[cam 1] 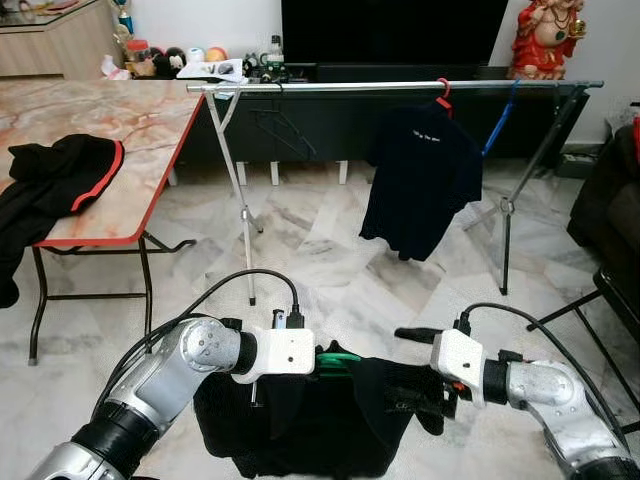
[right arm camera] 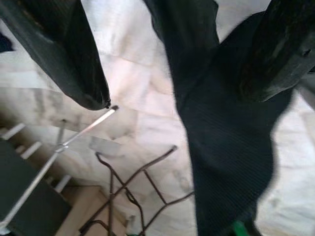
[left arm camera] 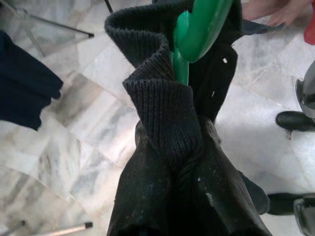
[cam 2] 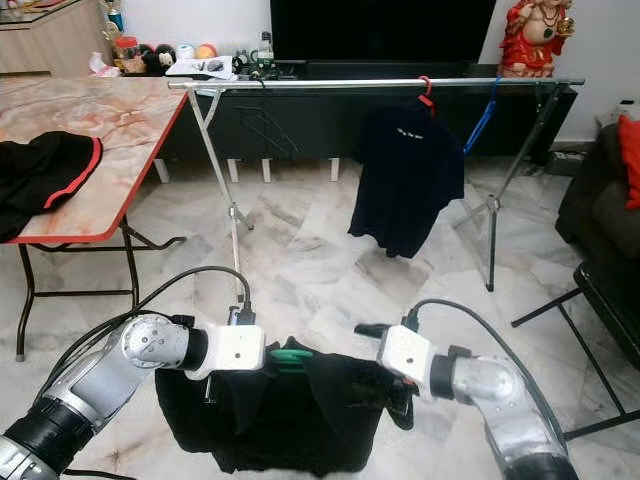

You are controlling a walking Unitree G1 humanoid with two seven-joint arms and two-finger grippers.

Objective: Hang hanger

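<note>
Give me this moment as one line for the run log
stage: carrying | left gripper: shut on black shirt collar at green hanger | right gripper: open, at shirt's other side | rail: ahead, not reached

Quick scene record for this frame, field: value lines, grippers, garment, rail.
left gripper: shut on the collar of the black garment, beside the green hanger hook
right gripper: open, one finger against the garment's far side
black garment: held low between both arms, above the marble floor
rail: ahead, carries a dark shirt on a red hanger, a blue hanger and a thin dark hanger
table: left, with a black-and-red garment
hang step: not yet done
</note>
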